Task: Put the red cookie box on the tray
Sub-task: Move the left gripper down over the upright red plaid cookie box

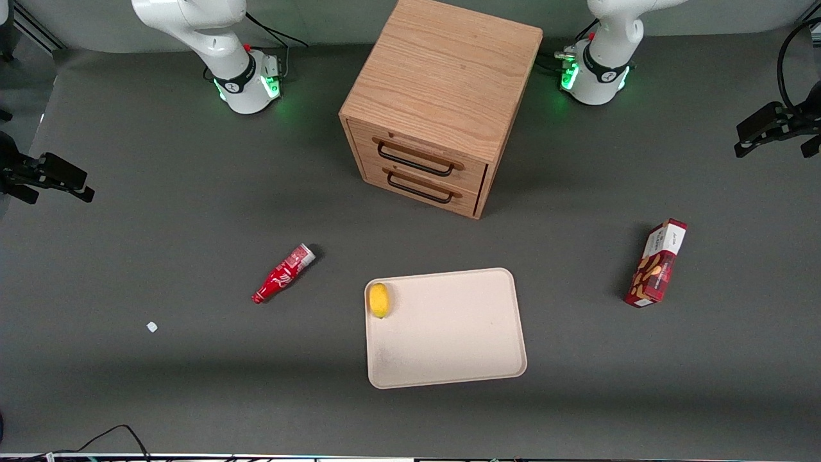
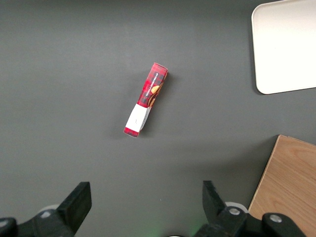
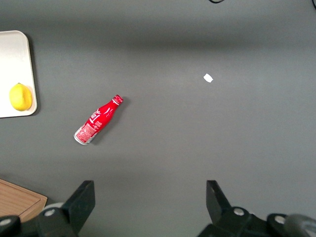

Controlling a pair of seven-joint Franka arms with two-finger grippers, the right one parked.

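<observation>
currently the box (image 1: 656, 263) lies flat on the grey table (image 1: 160, 256) at the right edge of the front frame, toward the working arm's end, white end panel pointing away from the front camera. it touches nothing and sits well apart from the tray (image 1: 449, 359).

the tray occupies the lower centre of the front frame, nearer to the camera than the cabinet (image 1: 442, 96). a lemon (image 1: 379, 299) rests in the tray, against the rim at the corner toward the parked arm. a red bottle (image 1: 282, 274) lies on its side on the table, beside the tray toward the parked arm's end. a small white scrap (image 1: 152, 326) lies further toward that end.

the gripper (image 2: 145, 207) is high above the table, at the right edge of the front frame. in the left wrist view its jaws stand spread wide, holding nothing; the box (image 2: 146, 99) lies on the table well below, clear of both fingers (image 2: 79, 200).
</observation>
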